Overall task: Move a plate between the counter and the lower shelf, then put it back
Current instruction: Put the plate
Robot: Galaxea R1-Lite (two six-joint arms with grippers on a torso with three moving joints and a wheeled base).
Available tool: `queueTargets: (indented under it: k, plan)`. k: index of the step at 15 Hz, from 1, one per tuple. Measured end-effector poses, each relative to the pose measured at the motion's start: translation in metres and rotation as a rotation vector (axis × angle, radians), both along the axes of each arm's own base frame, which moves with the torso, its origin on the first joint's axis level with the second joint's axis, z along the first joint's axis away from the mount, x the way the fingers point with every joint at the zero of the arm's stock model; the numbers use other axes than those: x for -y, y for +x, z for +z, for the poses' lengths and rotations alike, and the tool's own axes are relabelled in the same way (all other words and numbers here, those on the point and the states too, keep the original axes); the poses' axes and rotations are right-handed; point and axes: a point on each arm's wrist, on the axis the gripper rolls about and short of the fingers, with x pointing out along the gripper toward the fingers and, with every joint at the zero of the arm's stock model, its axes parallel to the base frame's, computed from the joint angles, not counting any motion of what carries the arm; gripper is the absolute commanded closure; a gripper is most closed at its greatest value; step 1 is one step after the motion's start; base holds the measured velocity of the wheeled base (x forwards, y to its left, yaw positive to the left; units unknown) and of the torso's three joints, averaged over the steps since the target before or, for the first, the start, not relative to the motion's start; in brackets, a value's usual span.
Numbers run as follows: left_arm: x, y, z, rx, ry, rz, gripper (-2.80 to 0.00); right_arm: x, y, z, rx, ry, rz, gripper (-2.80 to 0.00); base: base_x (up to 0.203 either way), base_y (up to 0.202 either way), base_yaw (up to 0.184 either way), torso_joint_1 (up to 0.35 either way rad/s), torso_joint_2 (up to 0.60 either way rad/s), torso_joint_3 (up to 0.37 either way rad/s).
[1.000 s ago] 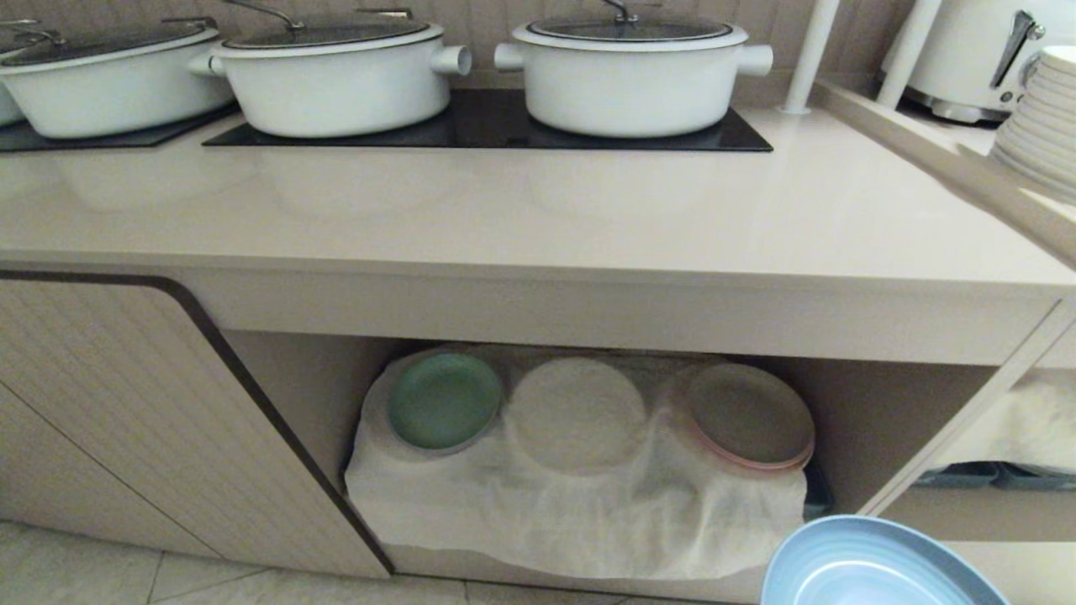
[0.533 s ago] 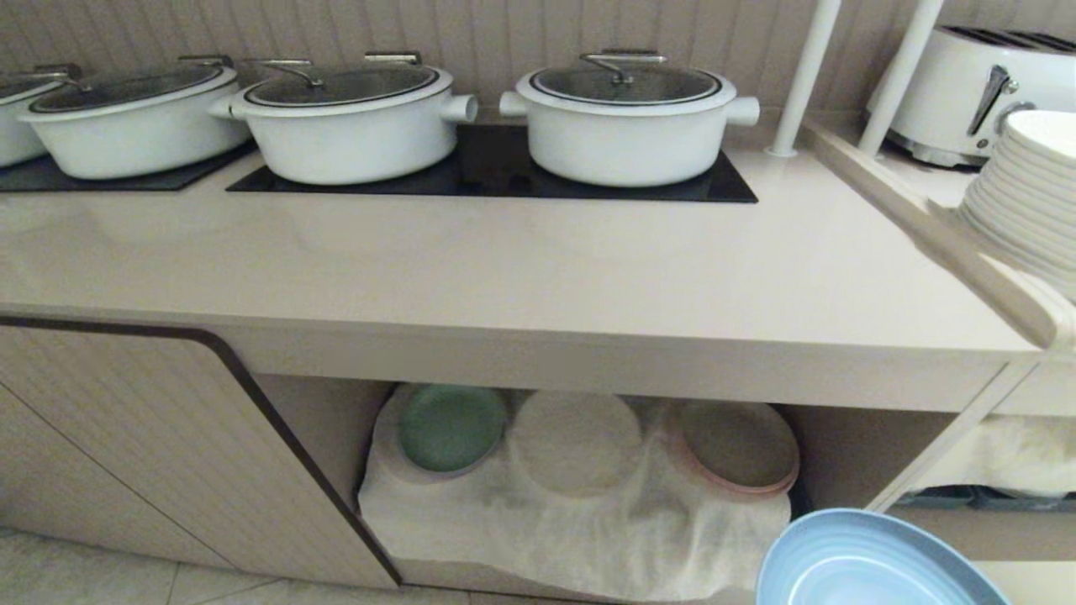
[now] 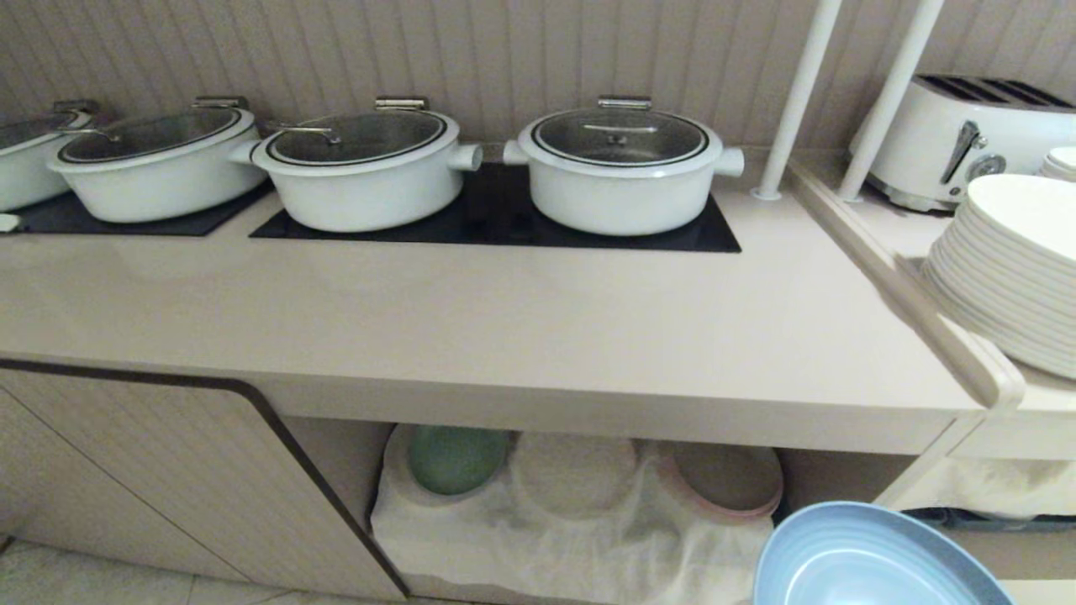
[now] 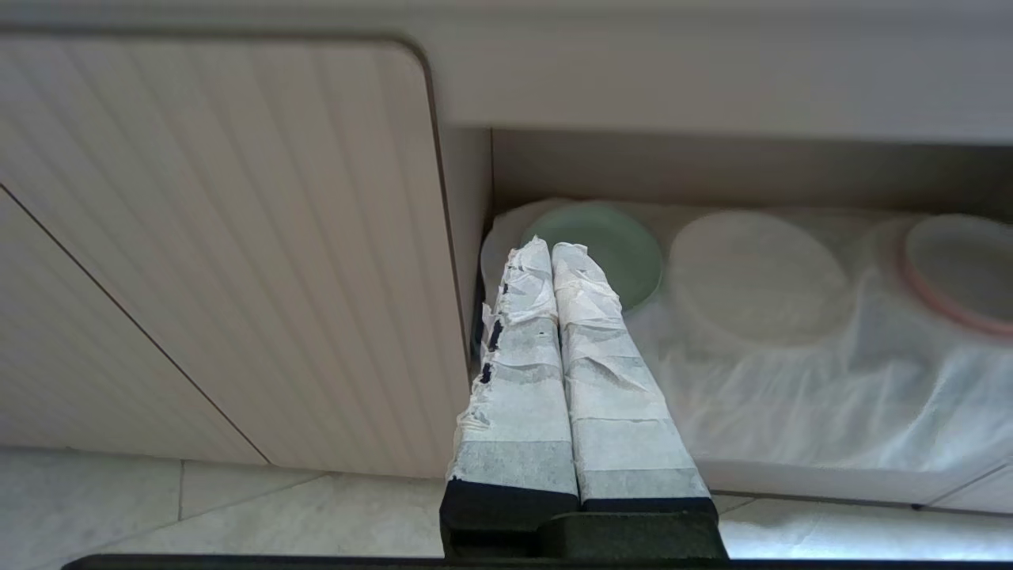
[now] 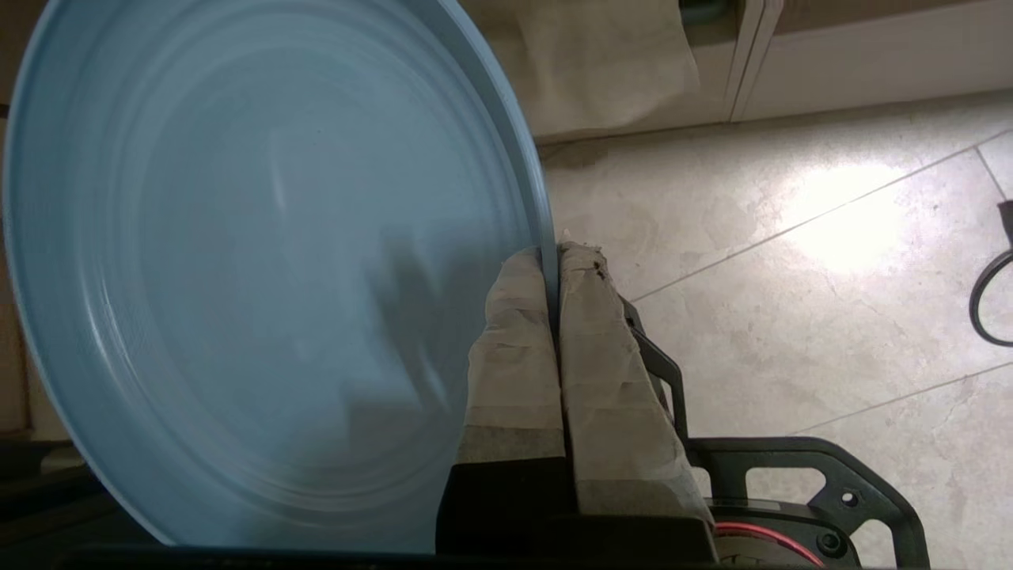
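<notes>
While the right gripper (image 5: pixel 552 261) pinched only the rim of the plate (image 3: pixel 866 563), held low in front of the lower shelf (image 3: pixel 580 504) and under the counter (image 3: pixel 504 336), the plate could have swung and slipped free; the left gripper (image 4: pixel 554 253), parked, had its fingers pressed together

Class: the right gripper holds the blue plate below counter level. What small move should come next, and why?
Probably lift the plate higher. The right gripper is shut on its rim, yet the plate sits below the front edge of the counter, beside the lower shelf. It likely must clear that edge before it can go onto the bare worktop.
</notes>
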Motion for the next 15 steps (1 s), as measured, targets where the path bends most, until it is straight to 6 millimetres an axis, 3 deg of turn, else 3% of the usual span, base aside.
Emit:
queueTargets:
  k: [4,15]
  plan:
    - [0.0,0.0,0.0,0.0,0.0,0.001,0.0,-0.0001,0.0002,0.001,0.003,0.001,-0.001,0.0,0.0,0.0,0.0,0.257,-0.54,-0.282]
    - [0.0,0.0,-0.0001,0.0,0.0,0.001,0.0,-0.0001,0.0003,0.0003,0.001,0.001,0.001,0.0,0.0,0.0,0.0,0.171,-0.34,-0.178]
